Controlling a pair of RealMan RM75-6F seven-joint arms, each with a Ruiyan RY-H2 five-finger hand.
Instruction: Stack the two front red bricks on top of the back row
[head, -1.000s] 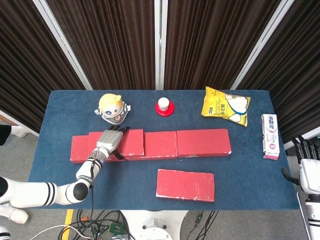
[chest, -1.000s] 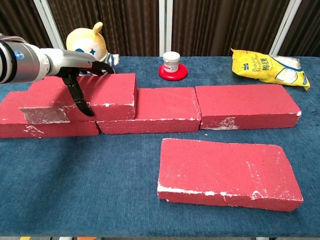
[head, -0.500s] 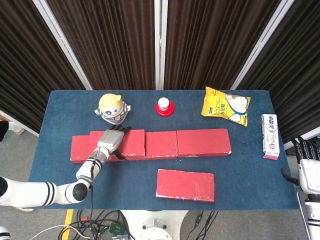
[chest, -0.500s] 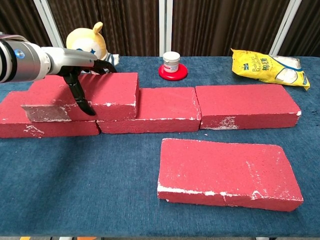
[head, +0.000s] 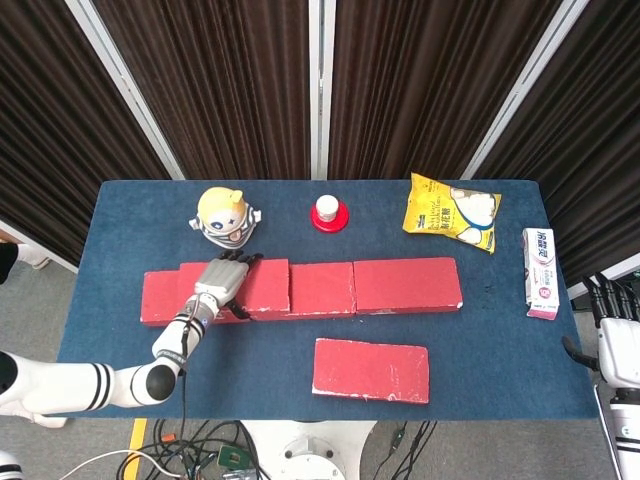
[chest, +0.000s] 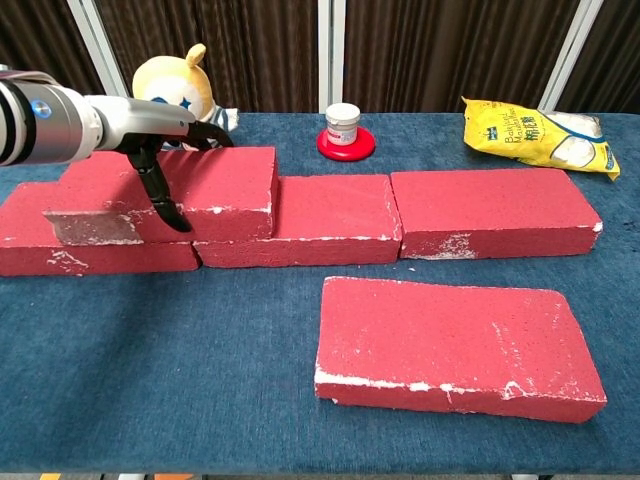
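Three red bricks form the back row: left (head: 158, 300), middle (head: 322, 288), right (head: 407, 284). A fourth red brick (head: 264, 284) (chest: 225, 180) lies on top of the row's left end, overlapping the left and middle bricks. My left hand (head: 222, 280) (chest: 165, 150) grips this top brick, thumb down its front face and fingers over its far edge. One red brick (head: 371, 369) (chest: 455, 340) lies flat alone at the front. My right hand (head: 615, 330) hangs off the table's right edge, fingers apart and holding nothing.
Behind the row stand a yellow plush toy (head: 224, 215), a white jar on a red base (head: 328, 212) and a yellow snack bag (head: 452, 212). A toothpaste box (head: 540, 272) lies at the right edge of the blue table (head: 500, 350).
The top brick has slid slightly to the right under my left hand, then stayed still. The right hand has not moved.
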